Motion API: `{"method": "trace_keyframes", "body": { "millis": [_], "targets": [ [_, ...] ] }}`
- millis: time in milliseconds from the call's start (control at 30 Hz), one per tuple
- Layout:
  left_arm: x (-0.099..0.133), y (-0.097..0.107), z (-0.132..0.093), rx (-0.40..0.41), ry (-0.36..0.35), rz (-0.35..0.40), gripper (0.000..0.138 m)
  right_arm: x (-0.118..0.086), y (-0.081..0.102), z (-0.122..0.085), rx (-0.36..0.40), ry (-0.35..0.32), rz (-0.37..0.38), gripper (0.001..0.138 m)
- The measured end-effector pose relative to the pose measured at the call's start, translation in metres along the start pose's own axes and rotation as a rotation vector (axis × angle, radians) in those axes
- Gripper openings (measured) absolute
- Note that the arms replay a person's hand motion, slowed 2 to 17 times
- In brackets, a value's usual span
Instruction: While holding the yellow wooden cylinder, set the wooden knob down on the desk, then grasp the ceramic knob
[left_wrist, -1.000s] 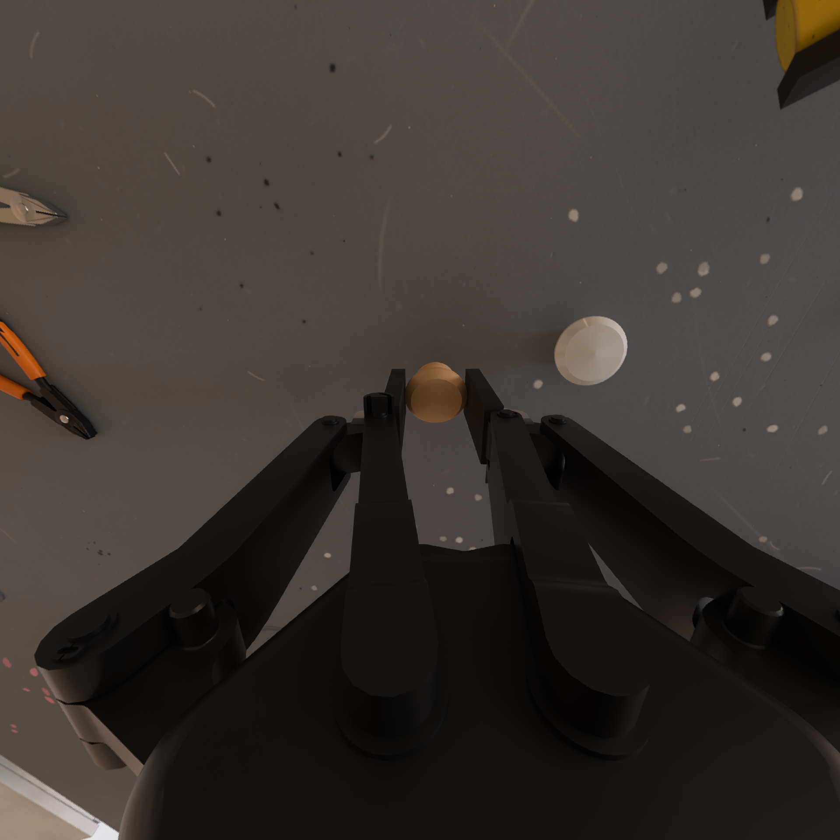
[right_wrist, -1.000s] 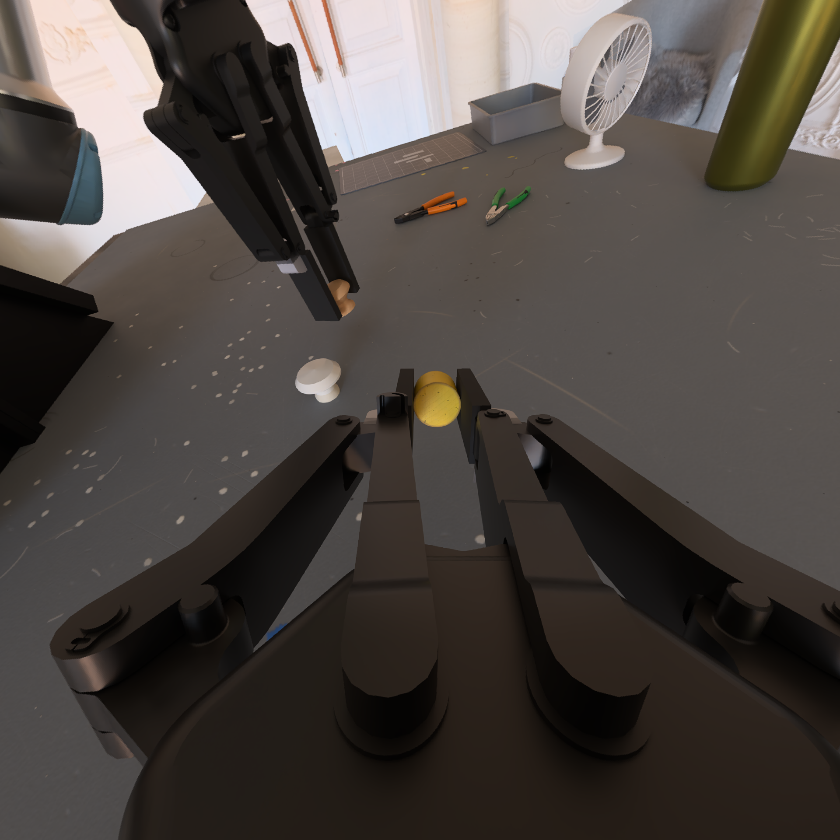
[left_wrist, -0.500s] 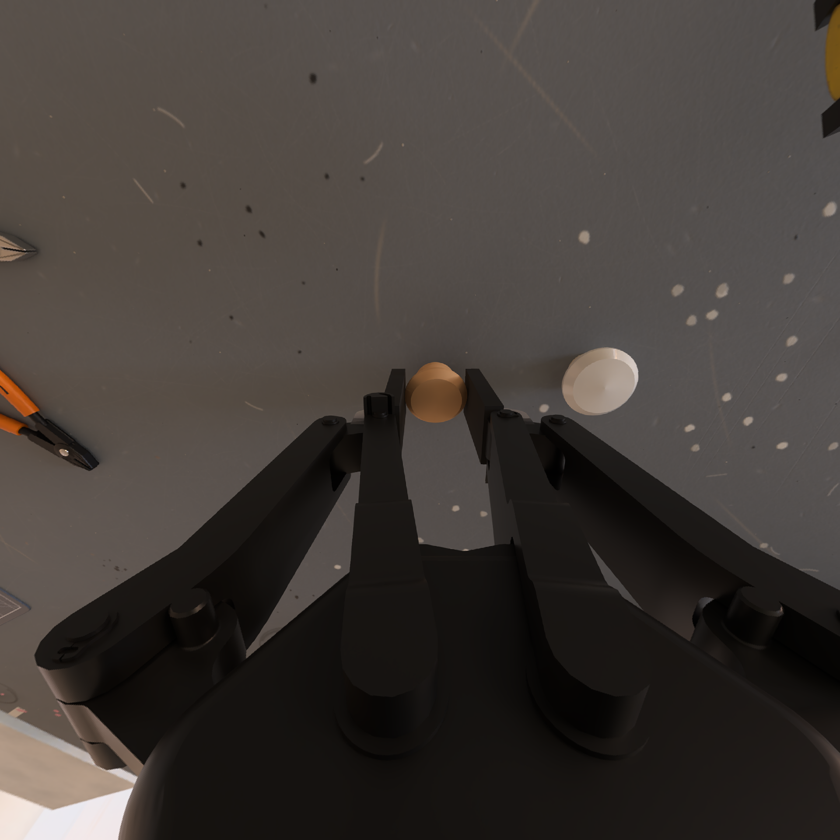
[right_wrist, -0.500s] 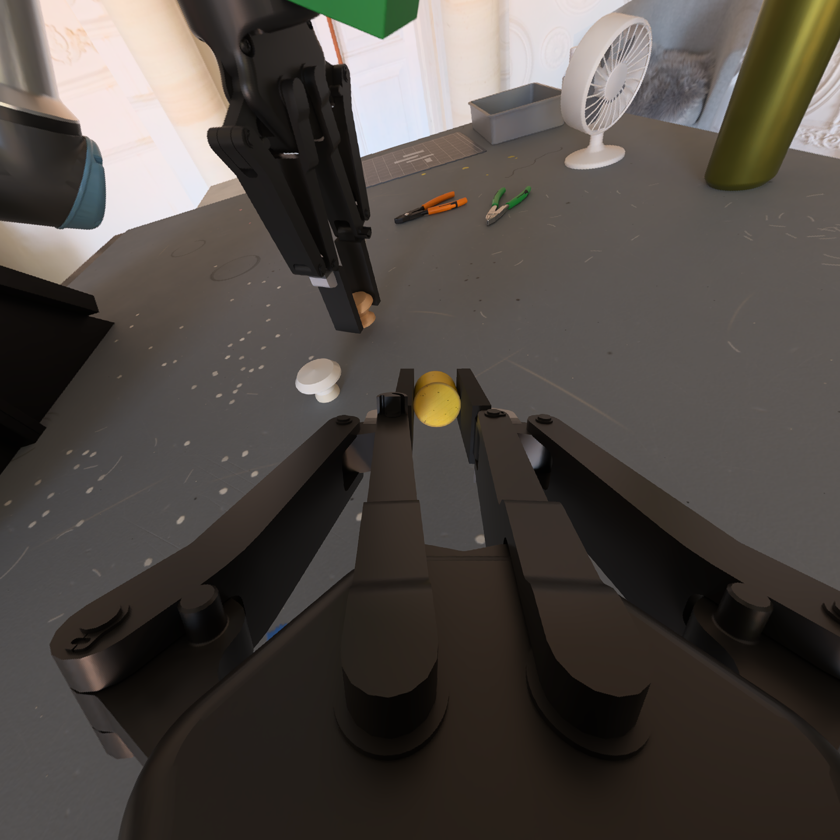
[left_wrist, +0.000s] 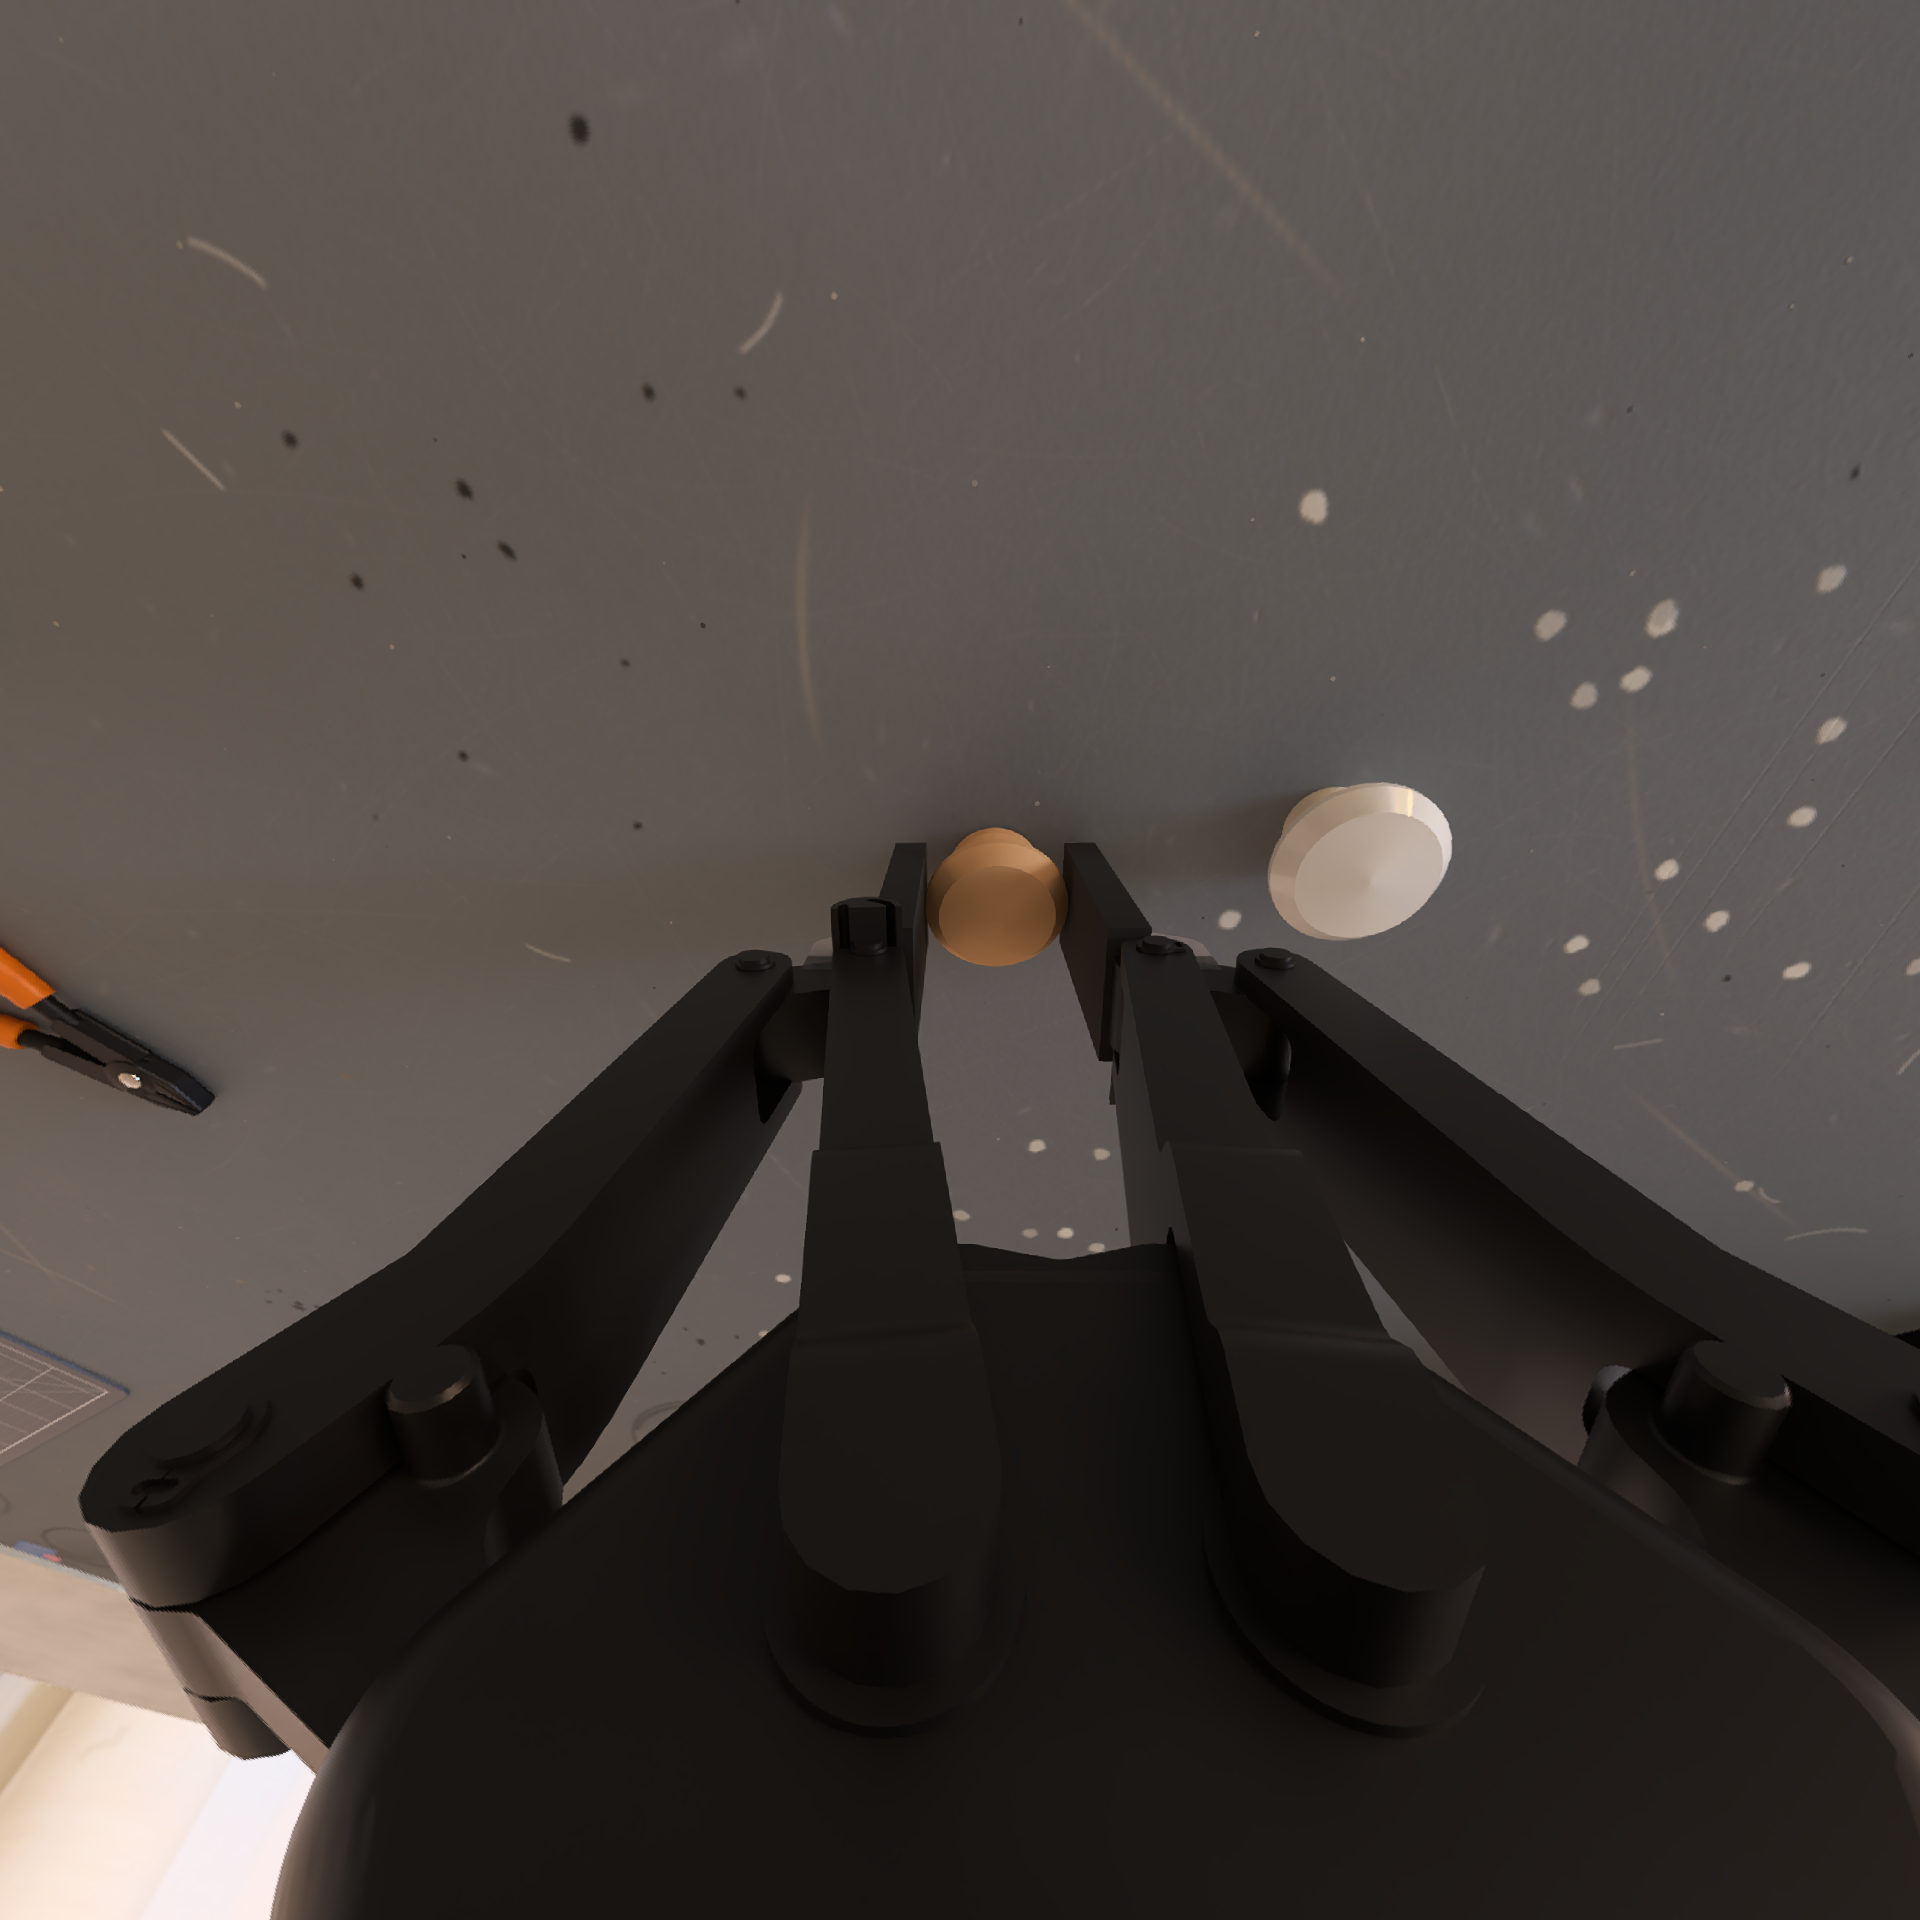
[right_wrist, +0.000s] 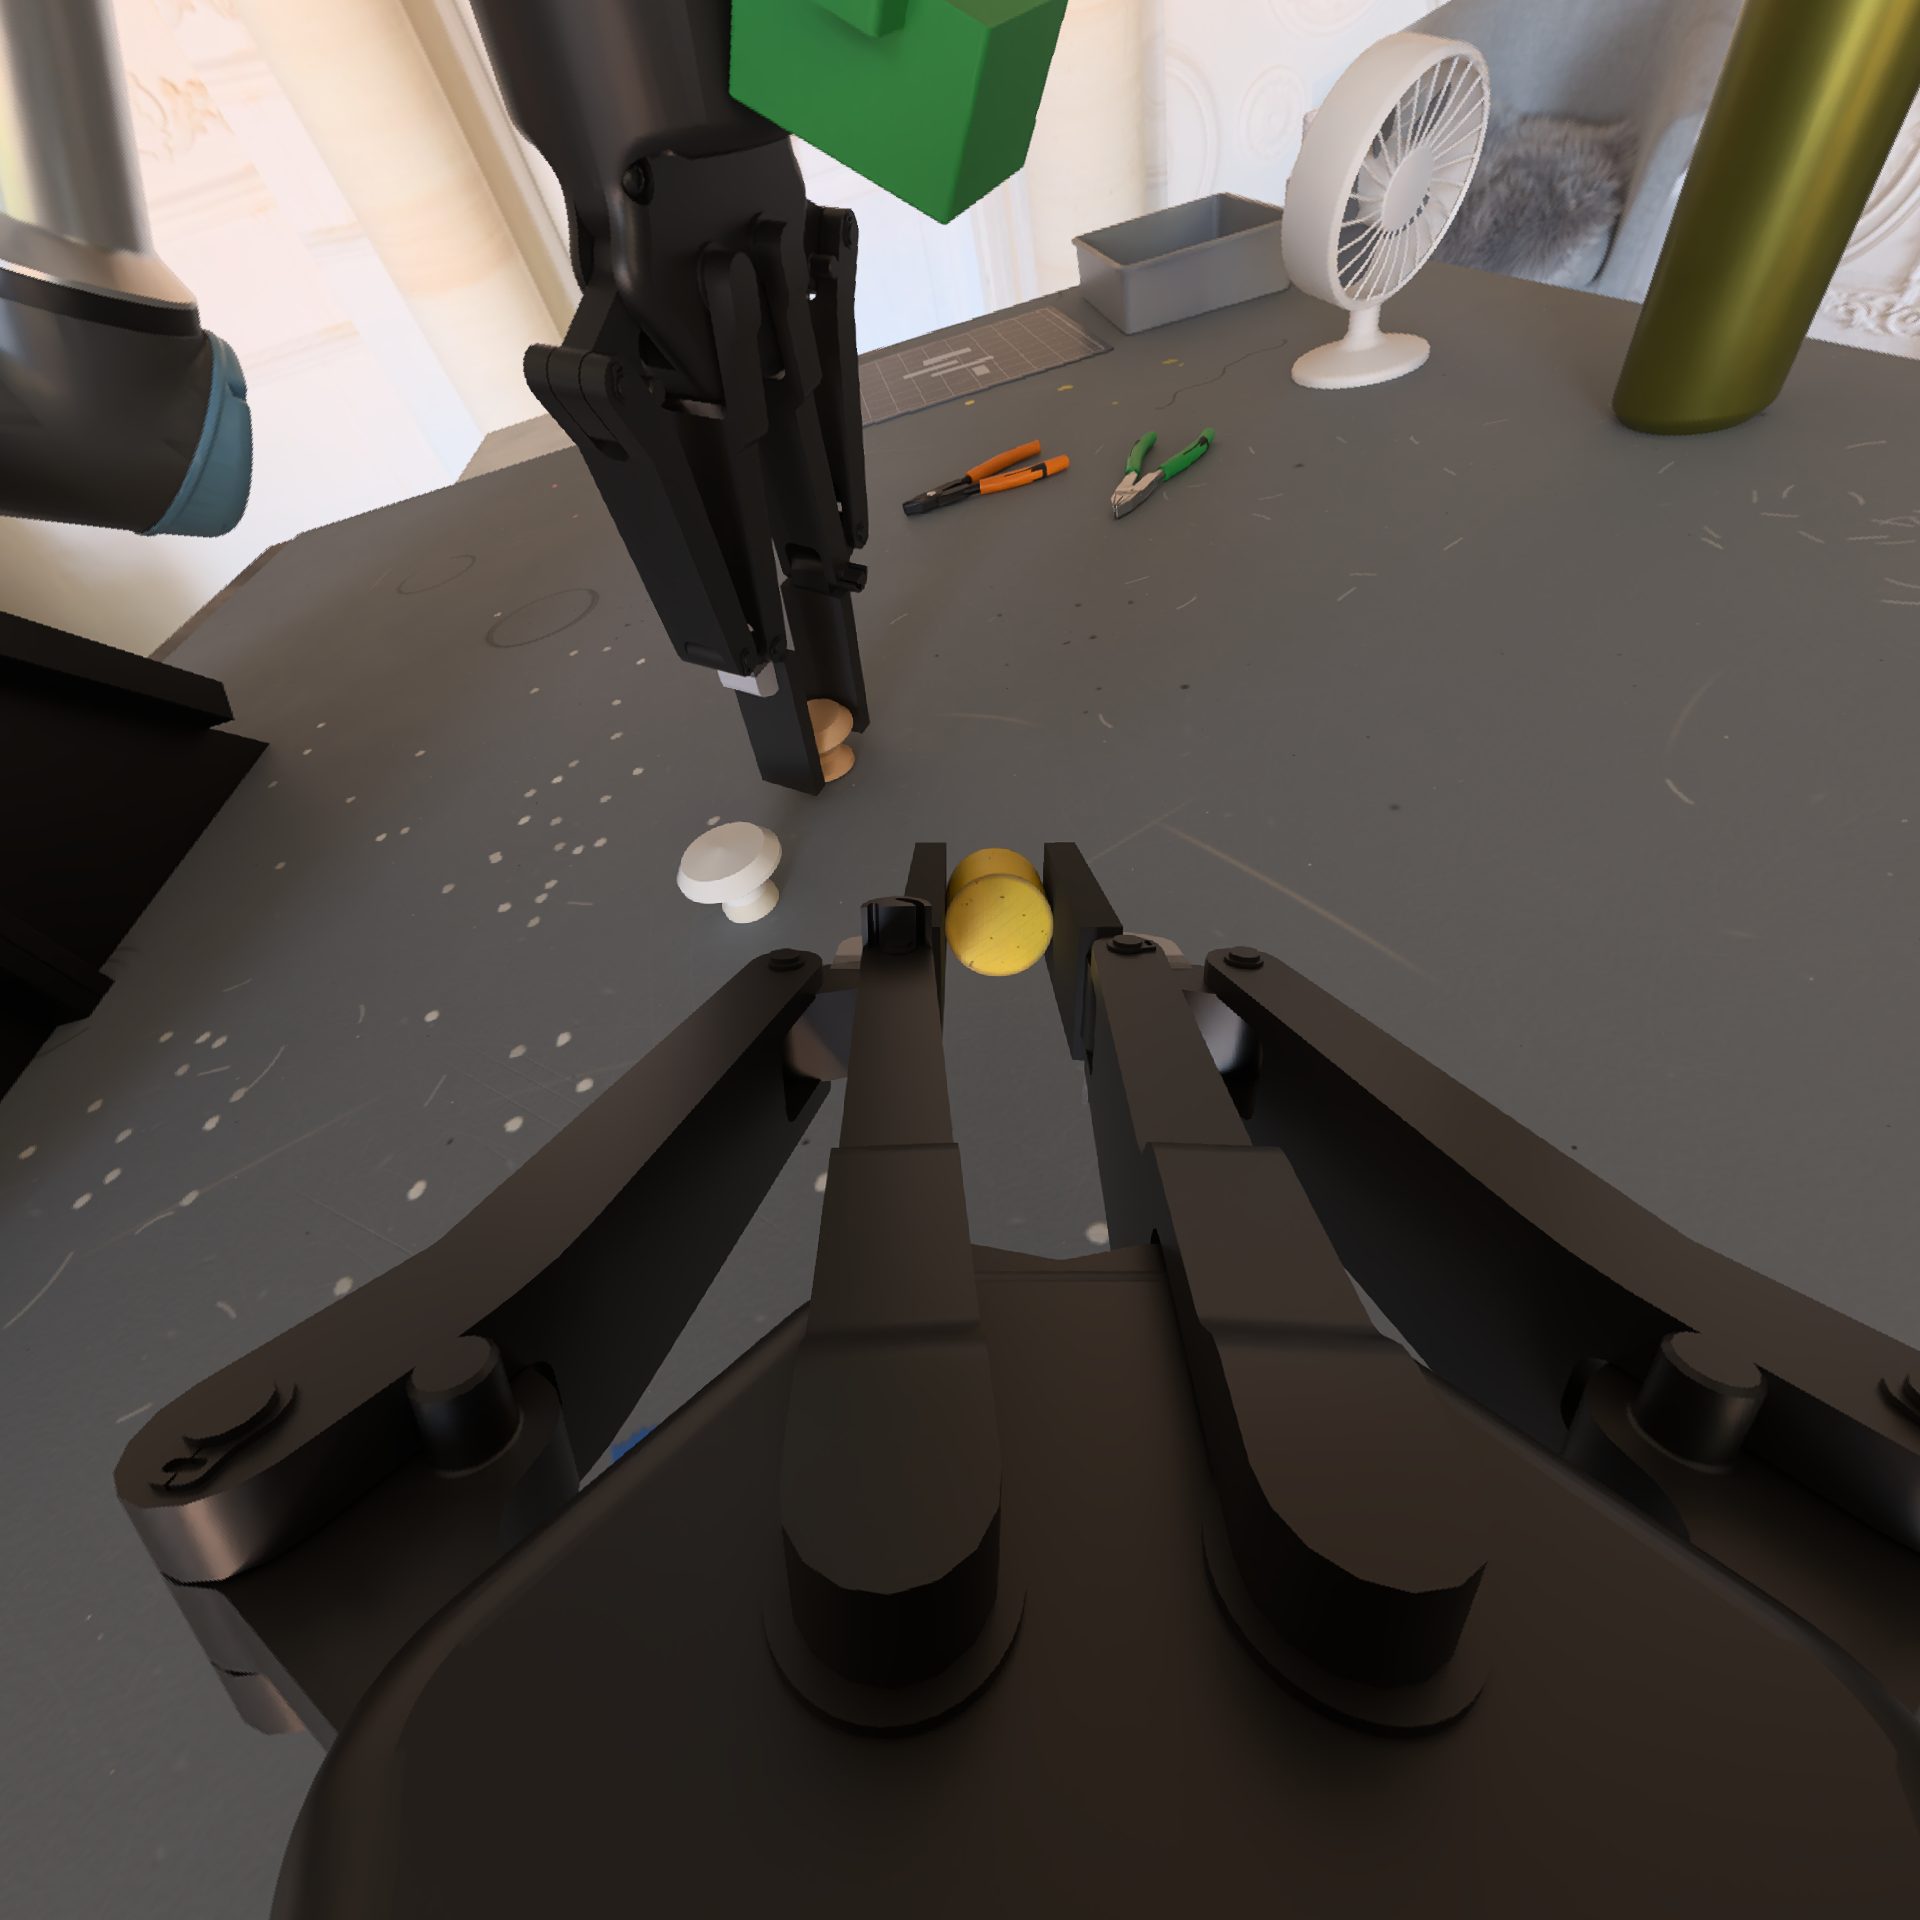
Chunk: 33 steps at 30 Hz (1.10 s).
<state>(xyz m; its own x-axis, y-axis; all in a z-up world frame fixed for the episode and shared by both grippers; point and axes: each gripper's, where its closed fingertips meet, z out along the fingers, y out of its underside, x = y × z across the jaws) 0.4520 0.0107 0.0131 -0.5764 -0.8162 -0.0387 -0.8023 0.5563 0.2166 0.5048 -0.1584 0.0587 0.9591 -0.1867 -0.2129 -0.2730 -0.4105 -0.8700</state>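
— Where was the wooden knob?

— I had the wooden knob (left_wrist: 995, 902) pinched between the two fingers of my left gripper (left_wrist: 995, 899), jaws closed against its sides, round face toward my wrist camera. Seen from my right wrist, that gripper (right_wrist: 821, 750) pointed almost straight down and the knob (right_wrist: 831, 738) sat low over the grey desk (right_wrist: 1455, 831); whether it touched the surface I could not tell.

— And the yellow wooden cylinder?

— Clamped in my right gripper (right_wrist: 997, 909), fingers tight on both sides of the yellow wooden cylinder (right_wrist: 997, 914), its flat end facing the camera, held above the desk.

— The ceramic knob?

— The white ceramic knob (left_wrist: 1359, 860) lay free on the desk just beside my left fingertips, nothing gripping it. From the right wrist it (right_wrist: 729, 869) stood upright on its stem, between the two grippers and off to the left.

— Anything else around?

— Orange-handled pliers (right_wrist: 987, 478) and green-handled pliers (right_wrist: 1158, 473) lay side by side farther back. Beyond them were a cutting mat (right_wrist: 977, 364), a grey bin (right_wrist: 1179, 260), a white desk fan (right_wrist: 1377, 208) and an olive-gold cylinder (right_wrist: 1766, 218). A green block (right_wrist: 904, 94) sat on my left arm above the gripper.
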Motion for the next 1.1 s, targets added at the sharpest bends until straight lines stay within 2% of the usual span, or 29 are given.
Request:
{"method": "trace_keyframes", "body": {
  "millis": [233, 633, 667, 700, 733, 900, 1100],
  "targets": [
    [0.003, 0.0, 0.0, -0.012, -0.004, 0.017, 0.035, 0.0, 0.0, 0.0, 0.0, -0.004, 0.003, 0.025],
    [-0.002, 0.001, -0.003, 0.007, -0.042, -0.005, 0.035, 0.0, 0.0, 0.0, 0.004, -0.006, 0.005, 0.025],
    [-0.002, 0.002, -0.004, 0.015, -0.045, -0.011, 0.047, 0.0, -0.001, 0.0, 0.005, -0.006, 0.005, 0.025],
    [-0.003, 0.002, -0.006, 0.024, -0.049, -0.017, 0.063, 0.0, -0.001, 0.0, 0.005, -0.006, 0.005, 0.025],
    [-0.003, 0.003, -0.008, 0.035, -0.052, -0.024, 0.067, 0.0, -0.001, 0.0, 0.006, -0.006, 0.006, 0.025],
    [-0.002, 0.008, -0.023, 0.12, -0.055, -0.049, 0.068, 0.0, -0.001, -0.001, 0.008, -0.007, 0.007, 0.025],
    [0.0, 0.018, -0.048, 0.264, -0.07, -0.067, 0.07, 0.0, -0.001, -0.001, 0.009, -0.009, 0.009, 0.025]
  ]
}}
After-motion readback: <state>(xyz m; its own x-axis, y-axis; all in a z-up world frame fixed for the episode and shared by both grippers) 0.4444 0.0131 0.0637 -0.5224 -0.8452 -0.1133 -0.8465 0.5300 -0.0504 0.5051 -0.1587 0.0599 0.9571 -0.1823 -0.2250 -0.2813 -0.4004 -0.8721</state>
